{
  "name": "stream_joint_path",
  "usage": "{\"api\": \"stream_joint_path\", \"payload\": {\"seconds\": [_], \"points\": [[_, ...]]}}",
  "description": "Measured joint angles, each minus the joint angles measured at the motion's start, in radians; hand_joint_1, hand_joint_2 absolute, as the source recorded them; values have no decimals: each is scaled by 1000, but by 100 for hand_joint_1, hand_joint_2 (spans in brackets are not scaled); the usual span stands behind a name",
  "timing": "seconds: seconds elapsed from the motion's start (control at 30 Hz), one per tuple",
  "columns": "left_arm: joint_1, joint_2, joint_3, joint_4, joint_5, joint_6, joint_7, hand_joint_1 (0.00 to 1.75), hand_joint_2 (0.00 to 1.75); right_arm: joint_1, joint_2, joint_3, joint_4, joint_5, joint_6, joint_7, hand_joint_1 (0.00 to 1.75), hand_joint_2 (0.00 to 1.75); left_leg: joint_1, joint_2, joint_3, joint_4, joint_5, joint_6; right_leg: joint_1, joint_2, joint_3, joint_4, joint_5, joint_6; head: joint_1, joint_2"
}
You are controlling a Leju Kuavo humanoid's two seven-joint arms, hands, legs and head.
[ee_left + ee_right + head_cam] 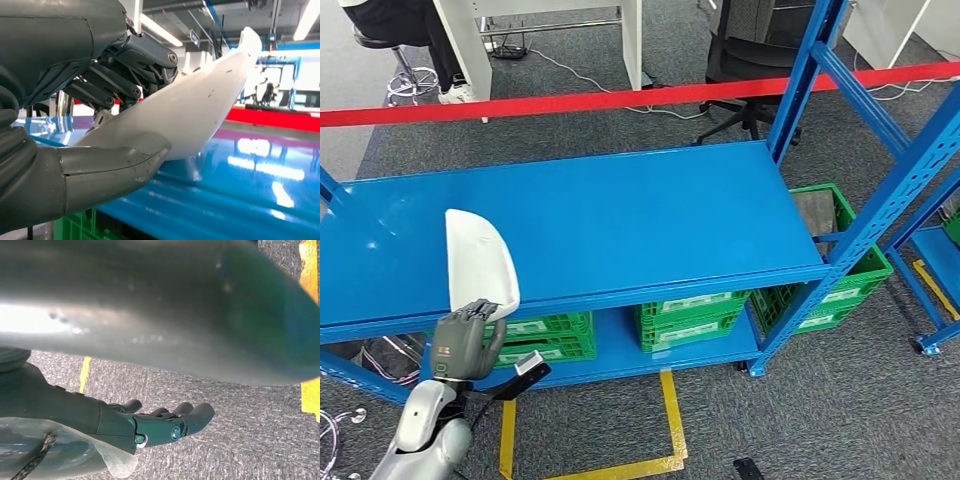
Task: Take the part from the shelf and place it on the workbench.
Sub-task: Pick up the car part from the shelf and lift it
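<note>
**Operator:** While the blue shelf takes up most of my head view, I'm working at its near left edge, where the white part lies with its near end poking just past the lip.

**Second:** What does the left hand have?

**Operator:** My left hand is closed on the near end of the part. In the left wrist view the thumb lies under the shell and the dark fingers curl over its top. I judge it a pinch on one end only, so the long far end will want to droop.

**Second:** So how do you take it off?

**Operator:** I'd lift first, straight up, until the underside is free of the shelf top, then draw it back toward me, slowly, keeping the wrist level. Dragging it over the front lip could twist it out of the fingers.

**Second:** Room?

**Operator:** Open shelf top to the right and behind. The blue upright is well apart from the part. Below are the green crates on the lower tier and yellow floor tape, so I'd pull back, not down.

**Second:** Right hand?

**Operator:** My right hand hangs over the grey carpet, fingers loosely extended, holding nothing.
</note>
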Motion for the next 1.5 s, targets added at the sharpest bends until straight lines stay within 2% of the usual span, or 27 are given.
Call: {"api": "stream_joint_path", "payload": {"seconds": [0.27, 0.6, 0.8, 1.03, 1.37, 1.5], "points": [[9, -23, 18, -81, -89, 11, -34, 175, 175, 0, -1, -14, 0, 4, -2, -1, 0, 0, 0, 0, 0, 0, 0, 0, 0, 0, 0, 0, 0, 0, 0, 0], [23, -109, 96, -269, -150, 11, -146, 175, 175, 0, -2, -34, 0, 10, -6, -7, 0, 0, 0, 0, -1, 0, 0, 0, 0, 0, -1, 0, 0, 0, 0, 0], [49, -160, 140, -432, -196, 12, -257, 175, 175, 1, -3, -43, 0, 14, -7, -10, 0, 0, 0, 0, -1, 0, 0, 0, 0, 0, -1, 0, 0, 0, 0, 0], [81, -193, 159, -621, -231, 13, -329, 175, 175, 1, -3, -49, 0, 24, -16, -13, 0, 0, 0, 0, -1, 0, 0, 0, 0, 0, -1, 0, 0, 0, 0, 0], [106, -193, 161, -719, -302, 13, -263, 175, 175, 0, -3, -60, 0, 27, -19, -17, 0, 0, 0, 0, -1, 0, 0, 0, 0, 0, -1, 0, 0, 0, 0, 0], [109, -180, 150, -722, -305, 13, -204, 175, 175, 0, -3, -61, 0, 30, -19, -18, 0, 0, 0, 0, -1, 0, 0, 0, 0, 0, -1, 0, 0, 0, 0, 0]]}}
